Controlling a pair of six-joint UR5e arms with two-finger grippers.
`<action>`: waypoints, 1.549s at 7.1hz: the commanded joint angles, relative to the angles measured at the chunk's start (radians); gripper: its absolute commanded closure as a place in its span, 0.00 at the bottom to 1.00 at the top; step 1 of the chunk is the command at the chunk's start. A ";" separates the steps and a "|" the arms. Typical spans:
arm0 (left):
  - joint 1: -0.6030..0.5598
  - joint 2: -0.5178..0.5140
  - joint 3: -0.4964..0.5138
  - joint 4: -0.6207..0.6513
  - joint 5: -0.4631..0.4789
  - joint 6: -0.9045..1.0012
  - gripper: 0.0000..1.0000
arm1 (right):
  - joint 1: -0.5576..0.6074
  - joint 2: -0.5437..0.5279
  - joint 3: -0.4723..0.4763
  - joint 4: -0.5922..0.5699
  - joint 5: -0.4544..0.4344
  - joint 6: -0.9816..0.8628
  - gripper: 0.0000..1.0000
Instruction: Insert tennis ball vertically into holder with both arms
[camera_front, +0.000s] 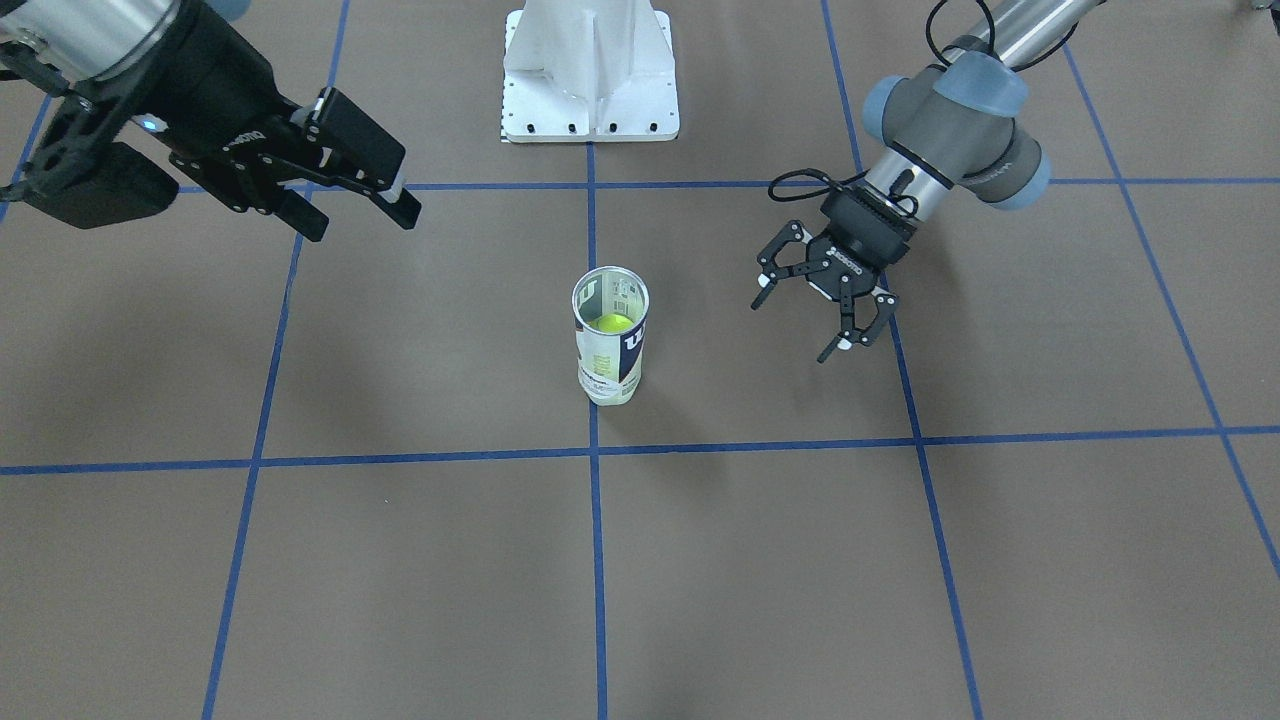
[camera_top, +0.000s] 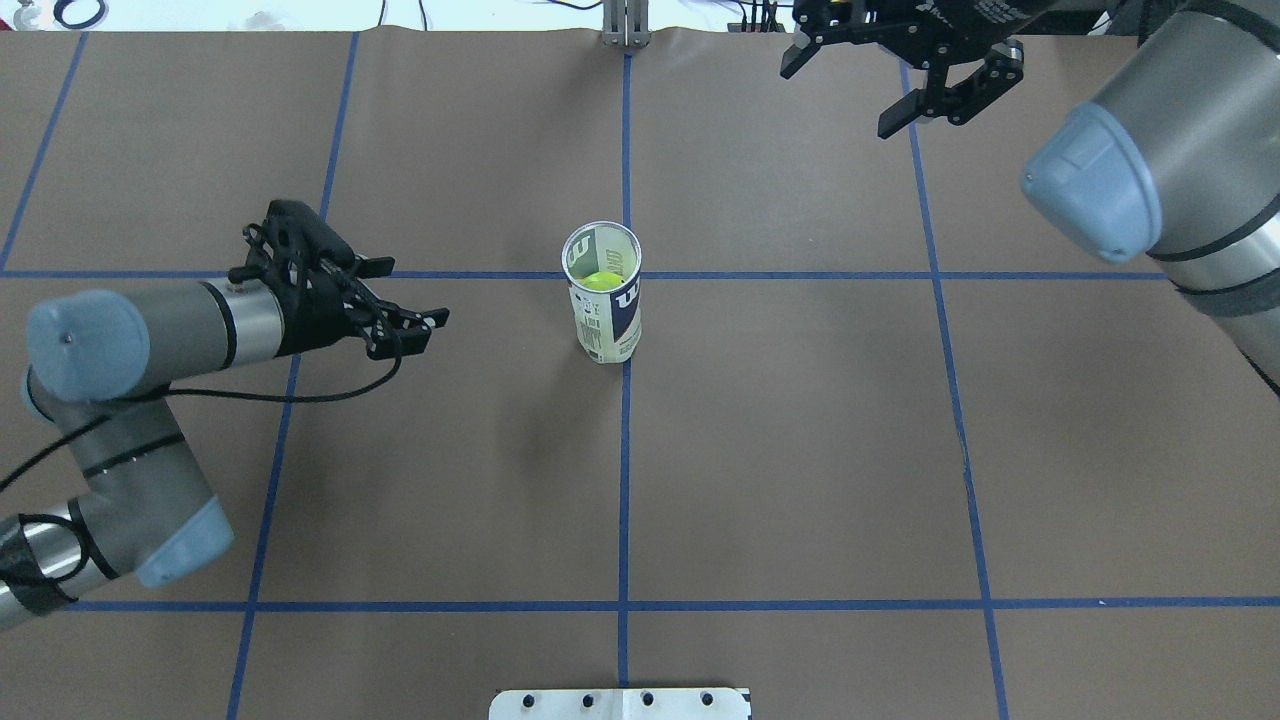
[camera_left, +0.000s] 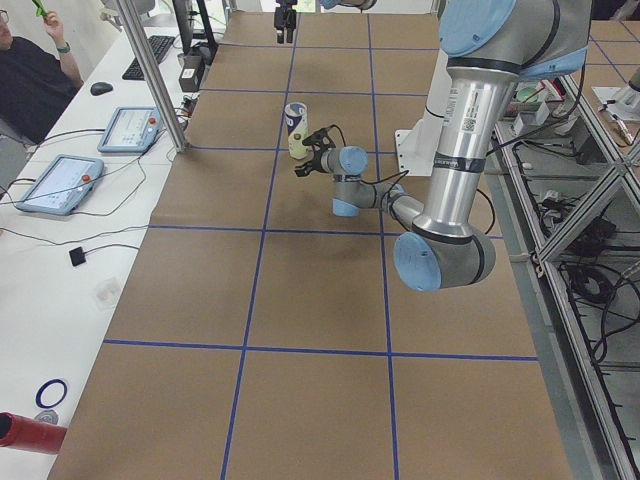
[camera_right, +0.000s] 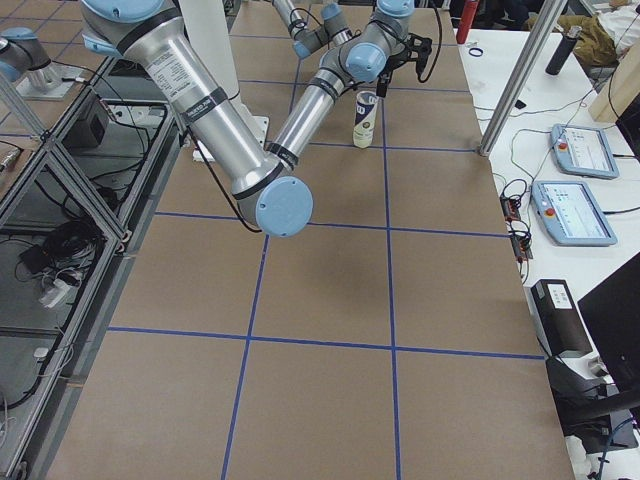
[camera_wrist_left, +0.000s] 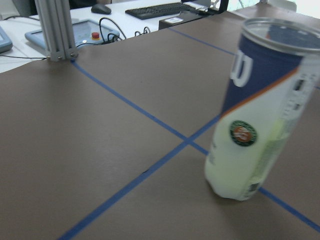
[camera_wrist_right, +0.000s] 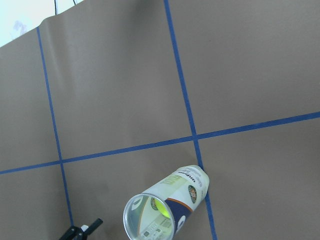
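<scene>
Left gripper (camera_front: 790, 330) apart from upright clear holder (camera_front: 611, 345), ball (camera_front: 614, 322) inside.

Holder (camera_wrist_right: 175, 200): low in view, upright on the desk (camera_wrist_right: 115, 90), open mouth toward the camera, base on a blue line just below a crossing.
Tennis ball (camera_wrist_right: 162, 209): yellow-green, inside the holder.
Tape lines (camera_wrist_right: 180, 85): blue grid over brown paper.
Black tip (camera_wrist_right: 80, 231): bottom edge, left of the holder, apart from it.
</scene>
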 joint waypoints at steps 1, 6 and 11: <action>-0.221 -0.065 -0.007 0.397 -0.335 0.001 0.00 | 0.063 -0.119 0.038 -0.001 0.017 -0.173 0.01; -0.467 -0.114 0.163 0.749 -0.406 0.217 0.00 | 0.267 -0.412 -0.201 -0.030 -0.063 -1.097 0.01; -0.617 -0.113 0.152 0.973 -0.500 0.227 0.00 | 0.421 -0.577 -0.293 -0.149 -0.227 -1.482 0.01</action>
